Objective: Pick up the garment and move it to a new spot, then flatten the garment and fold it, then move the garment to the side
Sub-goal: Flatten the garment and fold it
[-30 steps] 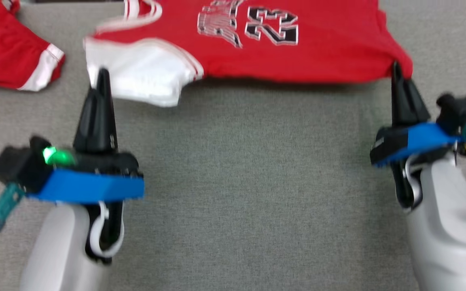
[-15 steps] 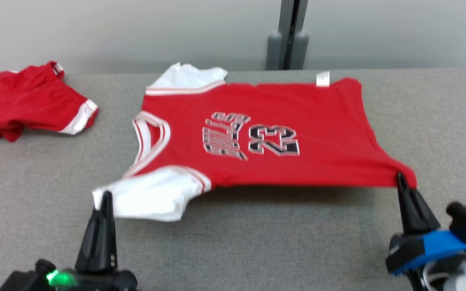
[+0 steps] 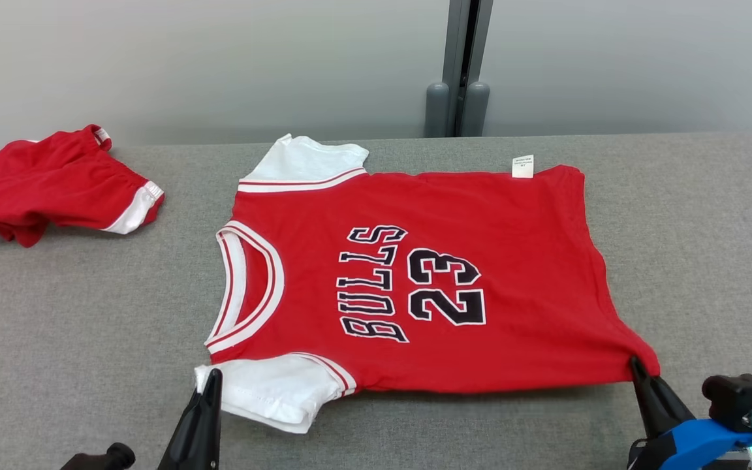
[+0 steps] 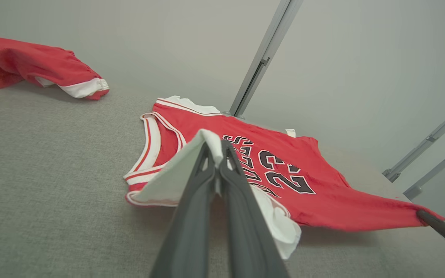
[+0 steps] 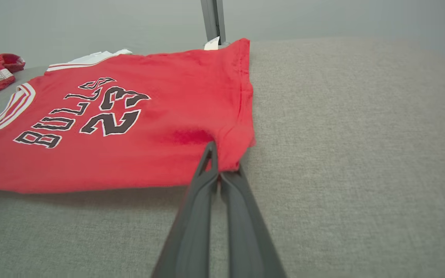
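soft, light garment [image 3: 506, 261] draped limply; left gripper [image 4: 217, 152] jaws clenched its white sleeve [image 4: 168, 181], right gripper [image 5: 215, 160] jaws clenched its hem corner [image 5: 232, 152].

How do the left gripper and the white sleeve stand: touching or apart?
Touching. The left wrist view shows the left gripper shut on the white sleeve.

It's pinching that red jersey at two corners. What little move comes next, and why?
Probably lower both grippers, laying the jersey flat: the left gripper pinches its white sleeve, the right gripper its hem corner, and that near edge hangs above the table.
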